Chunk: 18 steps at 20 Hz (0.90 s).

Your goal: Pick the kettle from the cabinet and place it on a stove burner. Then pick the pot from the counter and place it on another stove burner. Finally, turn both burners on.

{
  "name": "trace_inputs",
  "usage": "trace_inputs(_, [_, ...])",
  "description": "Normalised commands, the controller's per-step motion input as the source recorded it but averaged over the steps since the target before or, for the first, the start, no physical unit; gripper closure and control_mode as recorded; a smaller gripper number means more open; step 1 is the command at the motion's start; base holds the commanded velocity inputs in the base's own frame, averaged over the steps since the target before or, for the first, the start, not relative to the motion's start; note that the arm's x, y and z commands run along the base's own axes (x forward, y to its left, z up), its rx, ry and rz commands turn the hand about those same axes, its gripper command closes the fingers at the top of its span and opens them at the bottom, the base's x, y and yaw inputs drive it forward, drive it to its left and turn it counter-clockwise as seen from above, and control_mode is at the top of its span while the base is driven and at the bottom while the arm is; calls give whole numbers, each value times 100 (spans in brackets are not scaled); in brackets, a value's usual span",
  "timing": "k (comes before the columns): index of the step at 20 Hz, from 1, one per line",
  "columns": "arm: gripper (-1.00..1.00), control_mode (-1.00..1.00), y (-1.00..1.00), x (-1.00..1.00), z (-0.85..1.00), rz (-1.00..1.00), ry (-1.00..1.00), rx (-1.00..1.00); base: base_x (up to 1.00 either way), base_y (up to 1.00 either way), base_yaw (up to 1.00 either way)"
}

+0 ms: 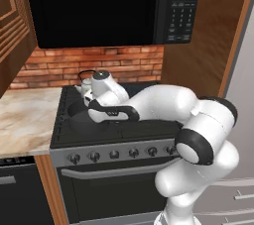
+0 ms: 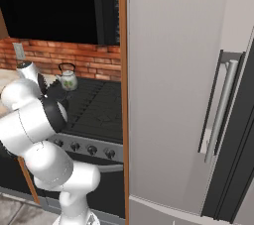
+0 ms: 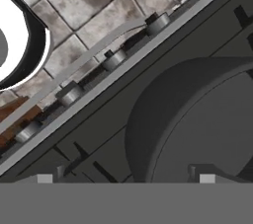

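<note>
In the hand view the steel knobs [image 3: 114,59] cross the upper left, and the pot [image 3: 197,119], probably rigid, weighty and best pinched at its rim or loop handle, sits on the cooktop at centre-right just above the wide-open gripper [image 3: 126,178], empty.

A whitish kettle [image 2: 68,81] with a green leaf pattern and a thin black handle stands on the black cooktop [image 2: 101,107], against a red-brown brick backsplash [image 1: 94,63] with pale mortar lines. The pot [image 3: 207,124] is dark grey, the knobs [image 1: 114,154] steel-coloured, the counter [image 1: 25,117] beige marble veined in brown, and the microwave [image 1: 109,6] black.
</note>
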Motion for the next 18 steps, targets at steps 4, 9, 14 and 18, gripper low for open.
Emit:
trace_inputs(4, [-100, -100, 0, -25, 19, 0, -1, -3, 0, 0, 0])
trace_inputs(9, [-100, -100, 2, -32, 19, 0, -4, -4, 0, 0, 0])
trace_inputs(14, [-100, -100, 0, -44, 24, 0, -7, -5, 0, 0, 0])
trace_inputs(18, [-100, -100, 1, -50, 21, 0, -8, -5, 0, 0, 0])
